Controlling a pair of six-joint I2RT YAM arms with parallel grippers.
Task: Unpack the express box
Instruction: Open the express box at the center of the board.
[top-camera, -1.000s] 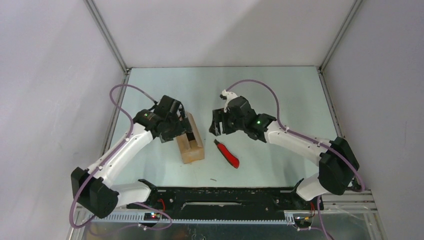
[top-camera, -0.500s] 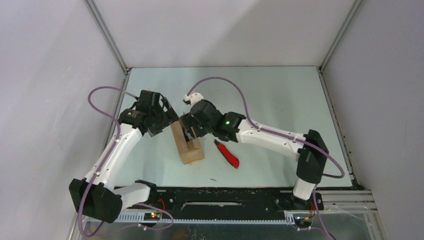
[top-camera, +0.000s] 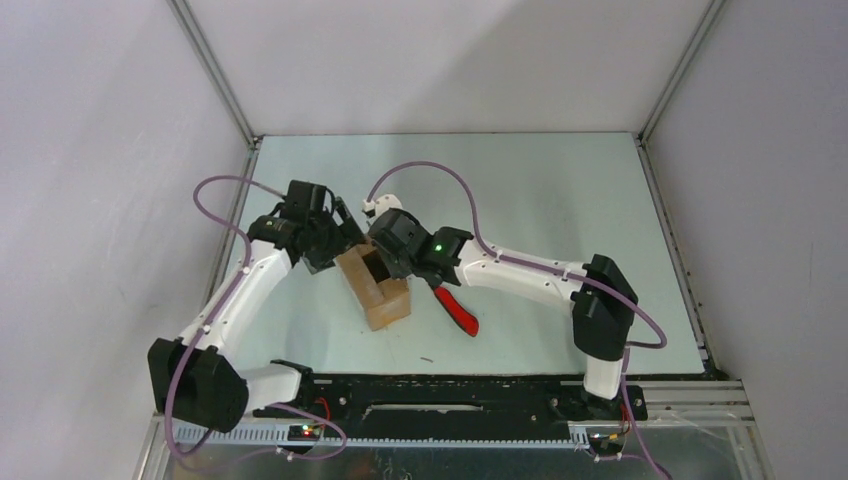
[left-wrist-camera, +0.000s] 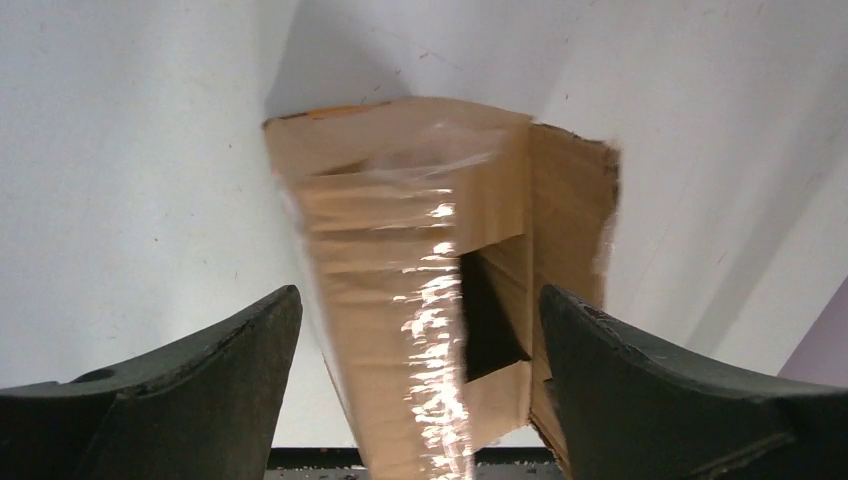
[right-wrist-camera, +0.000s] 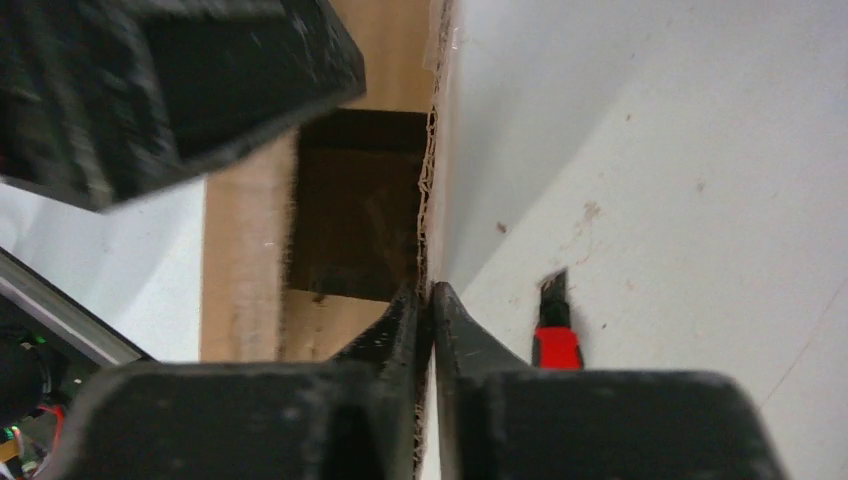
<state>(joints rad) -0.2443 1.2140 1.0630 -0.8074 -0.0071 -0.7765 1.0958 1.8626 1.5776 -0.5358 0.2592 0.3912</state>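
The express box (top-camera: 383, 292), a small brown taped carton, stands on the table with its top open onto a dark inside (right-wrist-camera: 350, 210). My right gripper (top-camera: 387, 262) is shut on the thin upright cardboard edge of the box's right side (right-wrist-camera: 432, 200); in the right wrist view the gripper (right-wrist-camera: 432, 300) has the edge pinched between its fingertips. My left gripper (top-camera: 340, 243) is open at the box's far left end. In the left wrist view the left gripper (left-wrist-camera: 420, 315) has its fingers either side of the taped box (left-wrist-camera: 400, 260). The left finger stands apart from it and the right finger is close against its flap.
A red-and-black utility knife (top-camera: 457, 308) lies on the table just right of the box, its blade tip and red body (right-wrist-camera: 556, 340) showing beside my right fingers. Grey walls enclose the table on three sides. The arm bases and a black rail (top-camera: 450, 392) line the near edge.
My right arm swung left from above the knife to the box and shut on its side edge. My left gripper drew back off the box top toward its far left end, still open.
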